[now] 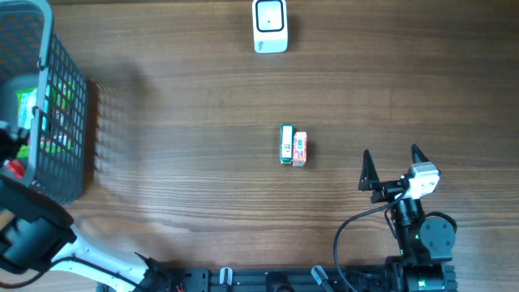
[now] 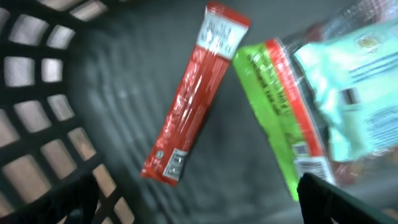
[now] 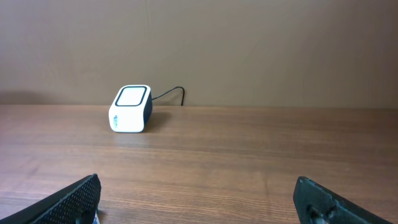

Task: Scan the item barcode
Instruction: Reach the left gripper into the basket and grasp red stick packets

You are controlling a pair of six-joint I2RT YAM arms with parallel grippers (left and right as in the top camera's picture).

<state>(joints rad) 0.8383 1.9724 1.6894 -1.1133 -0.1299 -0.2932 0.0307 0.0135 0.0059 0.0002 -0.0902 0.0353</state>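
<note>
A white barcode scanner (image 1: 270, 24) stands at the far middle of the table, and the right wrist view has the scanner (image 3: 130, 109) ahead to the left. Two small boxes lie side by side mid-table, one green (image 1: 286, 143) and one orange and white (image 1: 300, 149). My left gripper (image 2: 199, 202) is open inside the dark mesh basket (image 1: 61, 105), just above a long red packet (image 2: 193, 99), a green packet (image 2: 273, 93) and a pale teal pouch (image 2: 354, 87). Nothing is between its fingers. My right gripper (image 1: 392, 158) stands open and empty near the front right, right of the boxes.
The basket's mesh wall (image 2: 37, 124) rises close on the right of my left gripper. A black cable runs from the scanner to the back wall. The right arm's base (image 1: 422, 243) sits at the table's front edge.
</note>
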